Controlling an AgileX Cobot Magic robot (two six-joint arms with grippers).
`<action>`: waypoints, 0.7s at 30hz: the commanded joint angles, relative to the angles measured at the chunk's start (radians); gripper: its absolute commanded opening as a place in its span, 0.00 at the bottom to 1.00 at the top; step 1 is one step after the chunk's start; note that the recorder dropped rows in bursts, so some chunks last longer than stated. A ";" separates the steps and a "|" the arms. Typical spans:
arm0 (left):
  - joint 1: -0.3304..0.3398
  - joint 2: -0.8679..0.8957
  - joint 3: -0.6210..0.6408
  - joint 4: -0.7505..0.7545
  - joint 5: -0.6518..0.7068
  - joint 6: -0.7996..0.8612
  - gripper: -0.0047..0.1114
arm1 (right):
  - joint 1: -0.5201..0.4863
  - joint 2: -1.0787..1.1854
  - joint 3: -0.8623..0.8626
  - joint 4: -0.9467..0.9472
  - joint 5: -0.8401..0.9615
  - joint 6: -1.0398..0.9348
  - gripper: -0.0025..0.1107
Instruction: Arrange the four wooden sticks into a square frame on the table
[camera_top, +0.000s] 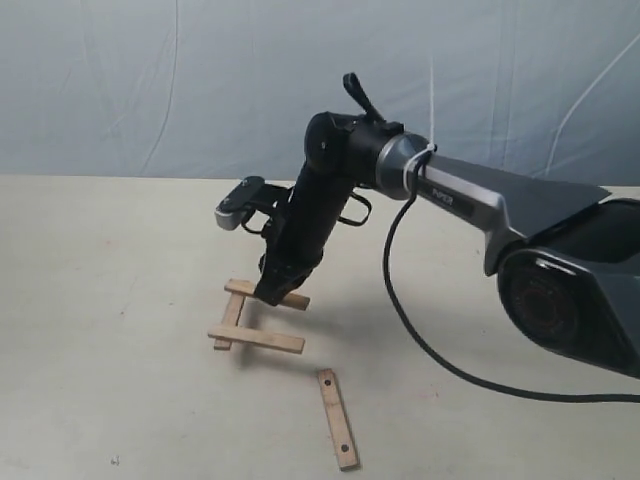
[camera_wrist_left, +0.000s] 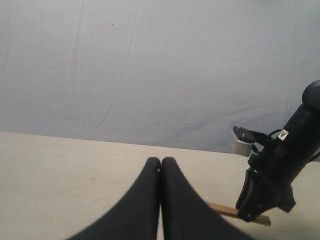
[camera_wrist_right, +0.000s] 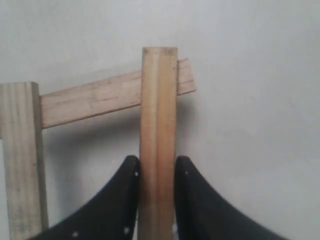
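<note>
Three sticks (camera_top: 256, 339) form a U just above the counter (camera_top: 120, 330); the right gripper (camera_wrist_right: 156, 167) pinches the far stick (camera_wrist_right: 159, 100); the fourth stick (camera_top: 337, 418) lies apart; the left gripper (camera_wrist_left: 160, 161) is closed, empty

A creased blue-grey cloth backdrop (camera_top: 150, 80) hangs behind the pale beige table (camera_top: 100, 380); soft, even light falls across both; faint specks mark the tabletop.

Exterior: from slightly above, across the table (camera_top: 100, 300) toward the cloth backdrop (camera_top: 150, 80); left wrist: low, level, facing that backdrop and sharing the right arm (camera_top: 320, 210); right wrist: very close, straight down on the sticks (camera_wrist_right: 158, 100).
</note>
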 joint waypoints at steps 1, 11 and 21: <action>-0.001 -0.005 0.001 0.007 -0.011 0.002 0.04 | -0.005 -0.107 0.075 0.013 0.046 -0.018 0.01; -0.001 -0.005 0.001 0.006 -0.011 0.004 0.04 | -0.001 -0.356 0.672 0.187 -0.287 -0.499 0.01; -0.001 -0.005 0.001 0.006 -0.011 0.004 0.04 | 0.044 -0.391 0.863 0.236 -0.448 -0.626 0.01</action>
